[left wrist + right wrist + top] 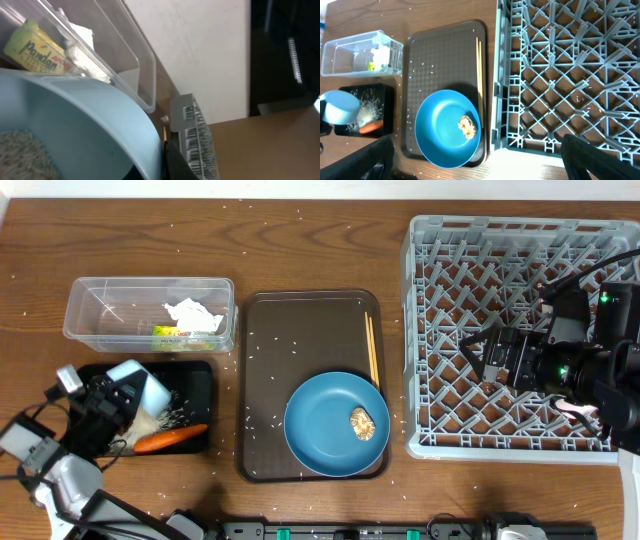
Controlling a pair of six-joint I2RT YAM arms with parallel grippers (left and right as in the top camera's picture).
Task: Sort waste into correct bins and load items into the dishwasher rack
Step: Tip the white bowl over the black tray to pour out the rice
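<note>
on the brown tray [268, 370], chopsticks [372, 350] lie just beside the blue plate [318, 432].

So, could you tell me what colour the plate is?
The plate is blue, clearest in the overhead view.

The light-blue cup [75, 120] runs off the left wrist view's lower edge, and the right arm [570, 365] covers part of the rack [412, 330]
</note>
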